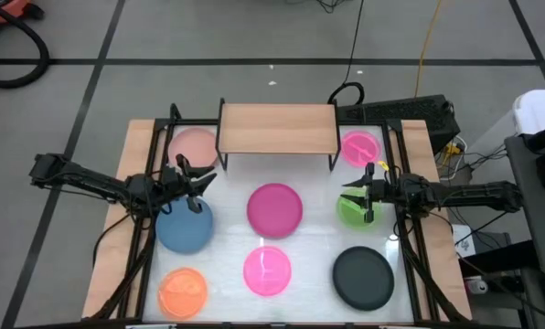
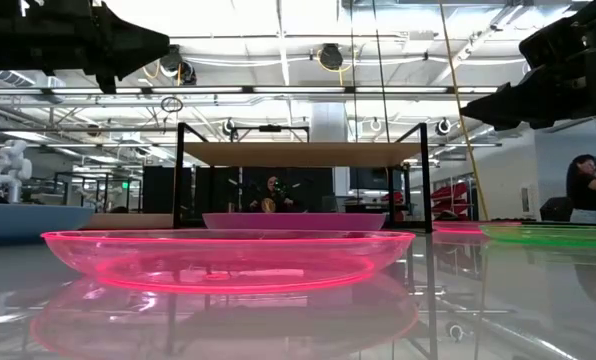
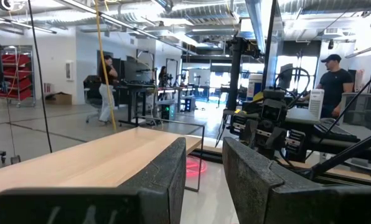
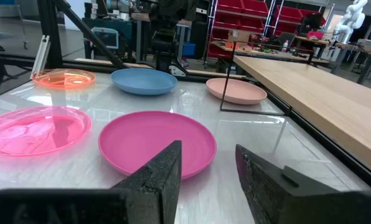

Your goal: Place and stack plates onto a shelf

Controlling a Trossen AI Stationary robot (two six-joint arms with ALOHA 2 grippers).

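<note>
Surface: glossy white table top (image 1: 314,233) framed by light wood edges, reflecting the ceiling lights.
Shelf (image 1: 277,128): light-wood board on thin black legs, at 12 o'clock on the table; nothing lies on its top.
Magenta plate (image 1: 274,207): centre of the table.
Salmon-pink plate (image 1: 195,146): 10 o'clock, just beside the shelf's left end.
Blue plate (image 1: 184,226): 9 o'clock.
Orange plate (image 1: 182,291): 7 o'clock corner, translucent.
Large neon pink plate (image 1: 267,271): 6 o'clock, translucent.
Black plate (image 1: 363,277): 5 o'clock.
Green plate (image 1: 353,208): 3 o'clock, translucent.
Small neon pink plate (image 1: 360,147): 1 o'clock, beside the shelf's right end.
Left gripper (image 1: 202,181): raised above the blue plate's far edge; fingers parted narrowly, holding nothing.
Right gripper (image 1: 355,191): raised above the green plate; fingers parted narrowly, holding nothing.
Room: grey floor with dark lines, cables, red bins on racks, workbenches, several people standing well beyond the table.
</note>
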